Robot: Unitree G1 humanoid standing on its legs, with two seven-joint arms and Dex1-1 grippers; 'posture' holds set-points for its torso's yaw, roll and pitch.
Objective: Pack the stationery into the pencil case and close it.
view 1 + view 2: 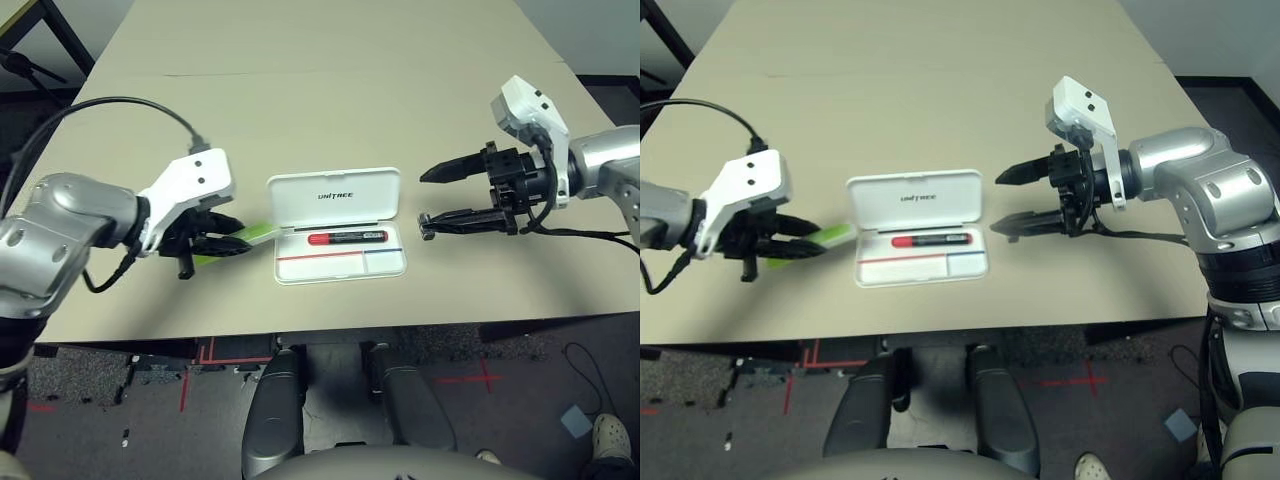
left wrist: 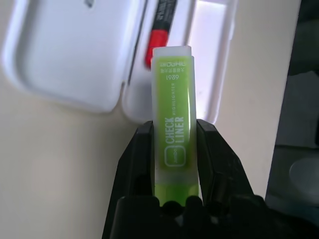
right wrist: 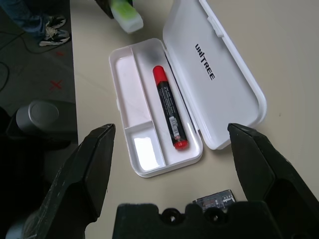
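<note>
White pencil case (image 1: 338, 226) lies open mid-table, red marker (image 1: 347, 238) already in its tray. Left gripper (image 1: 222, 242), just beside the case, is clamped on the lime-green highlighter (image 1: 248, 237). Left wrist view confirms the grasp — highlighter tip toward the tray. Right wrist view: right gripper (image 3: 174, 149) spread wide, empty, above a small dark metallic piece (image 3: 217, 198). Step in hand — placing the highlighter; next calls for lining it up over a free compartment.
</note>
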